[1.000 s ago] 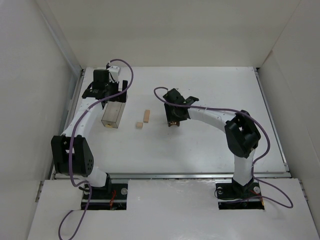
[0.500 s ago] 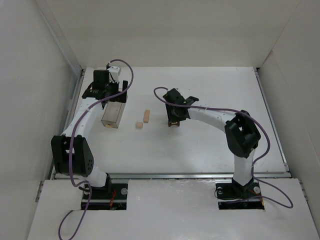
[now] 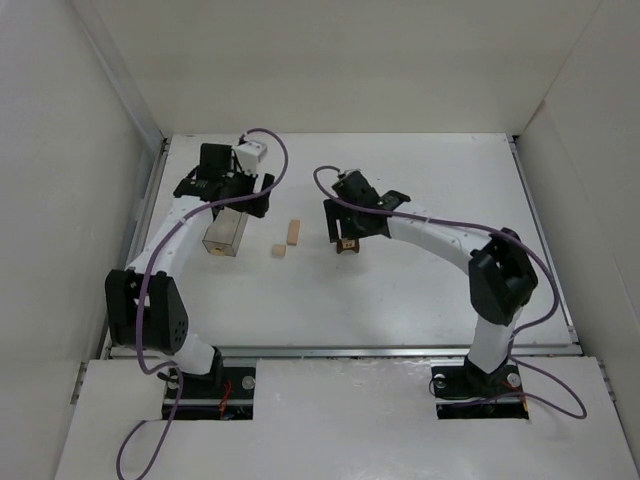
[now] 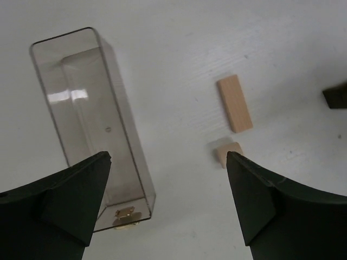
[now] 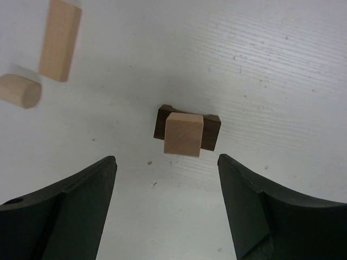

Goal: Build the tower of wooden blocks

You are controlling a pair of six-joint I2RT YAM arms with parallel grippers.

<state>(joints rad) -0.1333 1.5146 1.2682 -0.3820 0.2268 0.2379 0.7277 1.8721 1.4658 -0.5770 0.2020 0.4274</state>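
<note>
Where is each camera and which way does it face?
Top external: above and behind, facing the table; left arm and right arm show.
Left wrist: down past the open left gripper at a clear box and tan bar.
Right wrist: down past the open right gripper at a tan cube on a dark block.
Shared by both wrists: tan bar.

Dark shape [image 4: 336, 97] far right of left pincer [image 4: 168, 157]: cut by frame edge, identity unclear. Pale bar [image 5: 59, 38] up-left of right pincer [image 5: 166, 158]: top end cropped.

We list one white table [image 3: 430, 290], plain white walls [image 3: 340, 60] on three sides, a metal rail [image 3: 340, 351] along its near edge.
</note>
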